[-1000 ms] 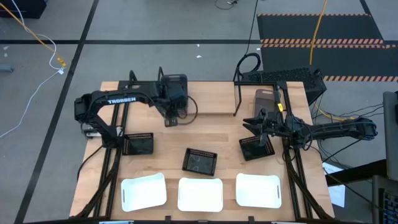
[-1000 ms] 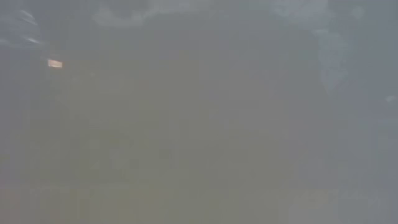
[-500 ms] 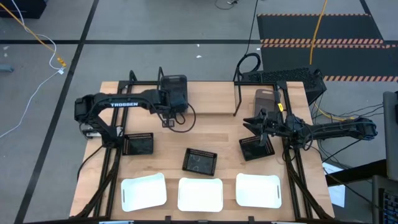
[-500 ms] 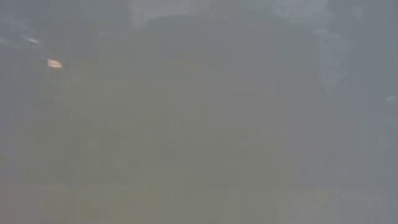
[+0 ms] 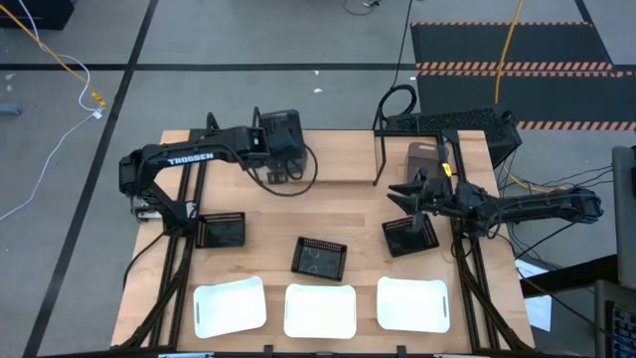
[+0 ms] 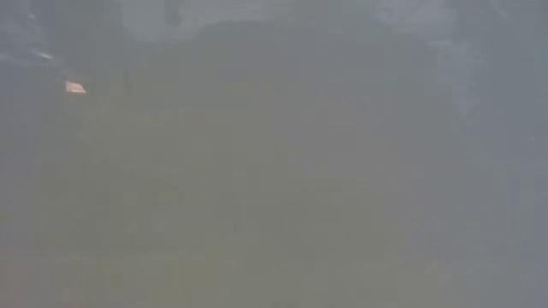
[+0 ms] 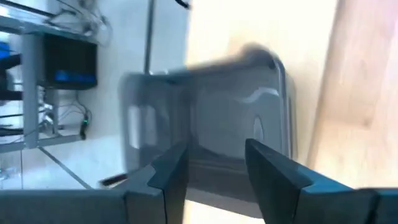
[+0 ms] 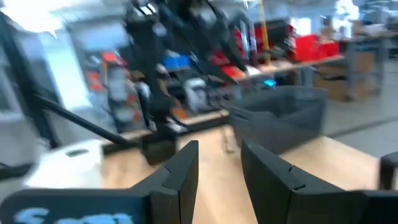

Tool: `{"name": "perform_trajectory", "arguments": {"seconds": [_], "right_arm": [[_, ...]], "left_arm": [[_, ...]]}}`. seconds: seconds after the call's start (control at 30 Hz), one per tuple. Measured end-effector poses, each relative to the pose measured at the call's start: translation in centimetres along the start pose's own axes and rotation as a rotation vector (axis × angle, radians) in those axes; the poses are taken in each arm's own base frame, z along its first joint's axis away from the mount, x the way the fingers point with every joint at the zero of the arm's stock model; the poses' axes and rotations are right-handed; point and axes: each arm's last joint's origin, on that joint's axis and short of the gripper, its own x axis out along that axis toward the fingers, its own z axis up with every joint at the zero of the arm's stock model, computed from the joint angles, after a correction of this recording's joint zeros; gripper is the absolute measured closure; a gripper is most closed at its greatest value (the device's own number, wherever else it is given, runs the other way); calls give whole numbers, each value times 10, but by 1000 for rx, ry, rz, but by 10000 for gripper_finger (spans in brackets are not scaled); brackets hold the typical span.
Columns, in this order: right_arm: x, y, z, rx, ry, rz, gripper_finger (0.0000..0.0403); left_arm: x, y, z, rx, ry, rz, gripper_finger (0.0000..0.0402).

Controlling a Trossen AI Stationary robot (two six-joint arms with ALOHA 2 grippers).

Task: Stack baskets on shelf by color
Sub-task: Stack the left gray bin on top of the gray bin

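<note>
**Low camera fogged over; basket under left claw runs past the counter's far edge**

The low view gives only a grey-brown haze, with nothing on the counter (image 5: 338,204) to be made out.

From above, the left claw (image 7: 214,152) is at the far edge of the counter, open over a dark grey basket (image 5: 282,129). The basket lies beyond its two fingers, and part of the basket overhangs the edge. Its wrist view is smeared, so any contact is hard to read.

The right claw (image 8: 217,149) hangs over a black mesh basket (image 5: 409,237) on the right side. Its fingers stand apart, with only bare counter showing between them. From above, the arm hides whether it touches the mesh.

A second grey basket (image 5: 422,159) stands by the thin rods of the shelf (image 5: 379,159). The shelf's board cannot be told from the counter.

Two more mesh baskets (image 5: 221,230) (image 5: 320,259) lie mid-counter. Three white baskets (image 5: 230,305) (image 5: 320,310) (image 5: 412,303) line the near edge.
</note>
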Motion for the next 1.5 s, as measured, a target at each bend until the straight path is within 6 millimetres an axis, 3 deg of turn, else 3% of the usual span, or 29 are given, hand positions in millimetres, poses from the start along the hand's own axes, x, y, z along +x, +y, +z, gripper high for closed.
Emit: {"name": "perform_trajectory", "arguments": {"seconds": [0.2,0.37,0.5,0.67,0.8,0.97,1.23,1.5], "right_arm": [[5,4,39,-126,236,-162,289],[-2,9,85,-152,254,-201,289],[-12,7,109,-182,435,-352,289],[-16,6,102,-156,682,-407,289],[-21,4,93,-110,780,-428,289],[-21,3,84,-100,808,-447,289],[-16,4,86,-108,764,-419,289],[-16,5,86,-110,780,-391,289]], "left_arm": [[-17,7,28,-139,-289,-72,243],[-18,-6,53,-141,-567,-177,243],[0,-33,69,-129,-644,-247,243],[35,-61,70,-114,-510,-235,243],[69,-79,54,-105,-306,-203,243],[84,-82,30,-146,-199,-155,243],[68,-67,11,-256,-144,-106,243],[37,-52,-1,-335,-142,-12,243]]}}
